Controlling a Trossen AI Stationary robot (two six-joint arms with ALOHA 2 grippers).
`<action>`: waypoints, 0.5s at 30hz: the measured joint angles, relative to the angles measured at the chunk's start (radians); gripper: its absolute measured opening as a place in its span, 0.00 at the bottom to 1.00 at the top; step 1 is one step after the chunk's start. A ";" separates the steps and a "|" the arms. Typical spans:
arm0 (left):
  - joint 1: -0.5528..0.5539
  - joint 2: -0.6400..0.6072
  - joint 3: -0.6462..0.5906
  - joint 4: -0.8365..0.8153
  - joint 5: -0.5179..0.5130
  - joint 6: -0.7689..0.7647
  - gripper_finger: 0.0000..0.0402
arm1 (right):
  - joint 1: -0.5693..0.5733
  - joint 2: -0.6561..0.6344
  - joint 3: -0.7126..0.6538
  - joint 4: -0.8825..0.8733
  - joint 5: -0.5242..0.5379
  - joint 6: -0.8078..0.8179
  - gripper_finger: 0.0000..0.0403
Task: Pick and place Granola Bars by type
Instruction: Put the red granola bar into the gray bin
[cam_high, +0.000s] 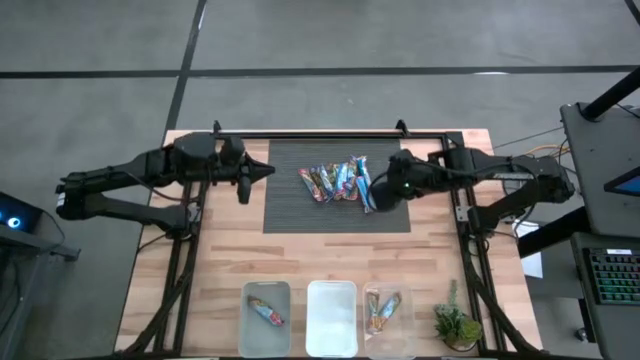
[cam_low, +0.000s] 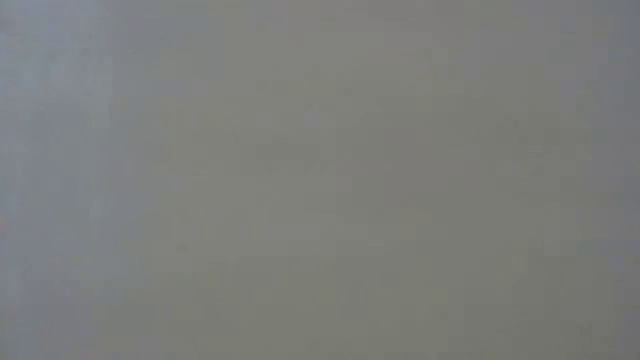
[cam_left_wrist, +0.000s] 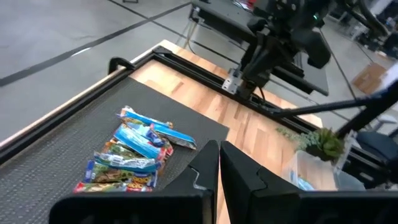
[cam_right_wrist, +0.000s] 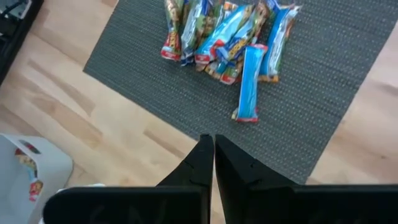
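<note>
**A:** How many granola bars (cam_high: 338, 182) does the pile hold?

**B:** An exact count is not possible, since they overlap. Roughly eight or nine slim bars in glossy, crinkled wrappers lie heaped on the dark mat (cam_high: 290, 205), near its middle. One blue bar (cam_right_wrist: 249, 82) lies partly free on the near side of the heap, its end seals red.

**A:** And the containers?

**B:** Three rectangular bins with rounded corners stand in a row along the near edge of the table (cam_high: 215, 255). The left bin (cam_high: 265, 318) holds one bar, the middle bin (cam_high: 331, 318) shows none, and the right bin (cam_high: 388, 316) holds two bars side by side.

**A:** What are the surfaces like?

**B:** The table is pale wood planking. The mat is a dark, finely ribbed weave, rectangular, framed on the far side by a black metal rail (cam_high: 330, 136). A small potted plant (cam_high: 455, 324) sits just right of the bins.

**A:** The two grippers?

**B:** The left gripper (cam_high: 265, 171) hangs over the mat's left edge, its two dark fingers pressed together with nothing between them. The right gripper (cam_high: 372, 203) is at the right side of the pile, fingers likewise closed and empty, its tips over the mat just short of the blue bar.

**A:** The table-level camera?

**B:** It shows only a flat grey blank.
</note>
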 joint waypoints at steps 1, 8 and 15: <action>0.005 0.002 0.006 -0.001 -0.003 0.000 0.00 | -0.005 0.000 0.000 0.000 0.000 -0.009 0.02; 0.076 0.038 0.079 -0.010 0.040 -0.018 0.14 | -0.023 0.006 0.000 0.017 -0.002 -0.056 0.02; 0.132 0.136 0.115 -0.060 0.048 -0.110 0.36 | -0.023 0.007 0.000 0.017 -0.002 -0.065 0.02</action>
